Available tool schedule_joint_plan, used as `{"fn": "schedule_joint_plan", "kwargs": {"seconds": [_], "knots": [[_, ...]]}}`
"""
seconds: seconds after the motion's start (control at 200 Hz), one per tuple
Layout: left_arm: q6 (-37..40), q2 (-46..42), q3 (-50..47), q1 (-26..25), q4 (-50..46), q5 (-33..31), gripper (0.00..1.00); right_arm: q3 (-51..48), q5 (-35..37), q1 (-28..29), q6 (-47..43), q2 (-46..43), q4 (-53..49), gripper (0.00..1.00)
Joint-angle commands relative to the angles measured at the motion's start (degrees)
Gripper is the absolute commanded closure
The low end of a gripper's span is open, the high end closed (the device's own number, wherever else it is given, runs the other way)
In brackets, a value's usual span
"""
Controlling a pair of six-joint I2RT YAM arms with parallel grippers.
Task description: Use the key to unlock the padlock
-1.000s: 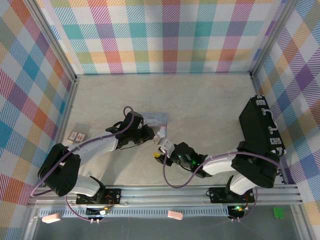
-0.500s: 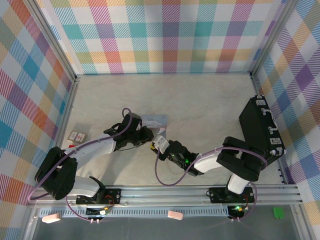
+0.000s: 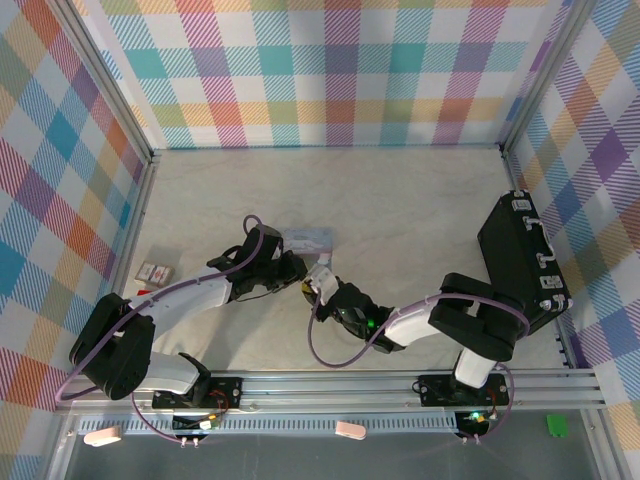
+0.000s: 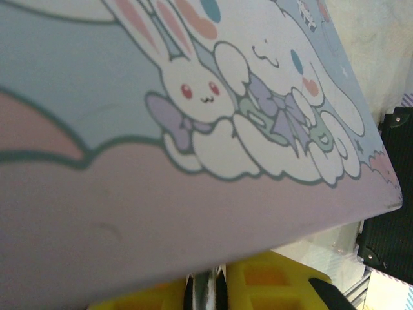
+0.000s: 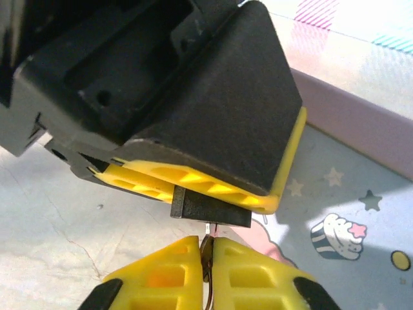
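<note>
In the right wrist view, the small black padlock (image 5: 210, 208) is pinched between my left gripper's yellow fingers (image 5: 193, 184). Directly below it my right gripper (image 5: 206, 244) is shut on the thin dark key (image 5: 207, 261), whose tip touches the underside of the lock body. In the left wrist view, my left gripper (image 4: 206, 285) clamps the padlock's silvery metal (image 4: 206, 294), partly hidden by the tin. In the top view, the left gripper (image 3: 298, 286) and right gripper (image 3: 318, 290) meet tip to tip just in front of the tin.
A pastel tin (image 3: 310, 240) with cartoon animals on its lid (image 4: 213, 97) lies right behind both grippers. A black case (image 3: 520, 260) stands at the right wall. A small box (image 3: 153, 272) sits at the left wall.
My right gripper has closed from half open onto the key and moved left, up to the padlock. The left arm has shifted only slightly, still holding the padlock.
</note>
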Motion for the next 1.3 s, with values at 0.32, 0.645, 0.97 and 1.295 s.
{"fn": "schedule_joint_plan", "kwargs": {"seconds": [0.32,0.645,0.97,1.295], "knots": [[1.7,2.5,0.8,-1.0,3.1,0.4,1.00,-1.8,-12.3,-5.3,32.9,0.2,-0.9,1.00],[3.1,6.0,2.1,-0.9,2.9,-0.2,0.75,-1.9,-8.9,-5.9,37.8,2.2,-6.3,1.00],[6.5,1.7,1.5,1.7,-2.9,-6.9,0.52,-5.1,-11.6,-9.9,46.2,4.6,-5.4,1.00],[16.1,5.9,11.0,2.9,-11.9,-14.9,0.41,-5.8,-16.6,-13.1,51.3,7.1,-1.4,0.98]]}}
